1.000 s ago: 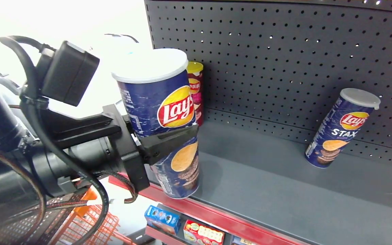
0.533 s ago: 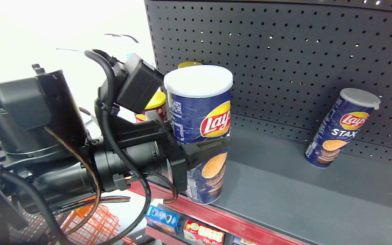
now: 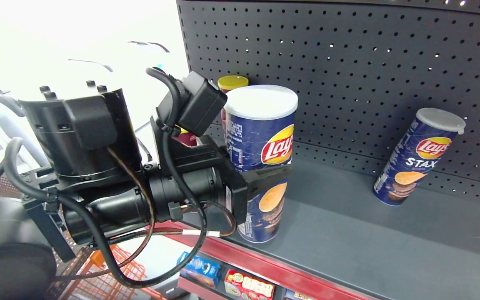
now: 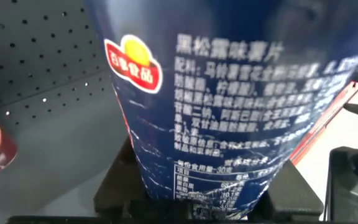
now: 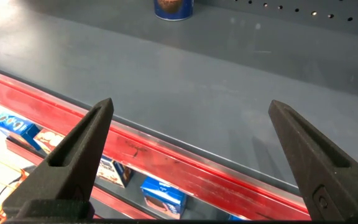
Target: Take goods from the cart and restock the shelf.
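Note:
My left gripper [image 3: 263,171] is shut on a tall blue chip can [image 3: 263,137] with a white lid, gripping it around the middle. The can [image 4: 222,93] stands upright at the front left of the grey shelf [image 3: 369,246], its base just behind the red front edge [image 3: 290,273]; whether it touches the shelf I cannot tell. A second blue can [image 3: 417,156] stands upright near the pegboard at the back right. My right gripper [image 5: 191,162] is open above the shelf's front edge [image 5: 185,155], holding nothing, and the second can [image 5: 173,9] stands beyond it.
A dark red can with a yellow lid [image 3: 231,83] stands behind the held can, by the shelf's left end. Small boxed goods [image 3: 200,266] sit on the lower shelf. The orange cart [image 3: 111,279] is down at the left. The shelf's middle is bare.
My left arm has carried the blue can to the right and farther in over the shelf, slightly lower. The other blue can has not moved.

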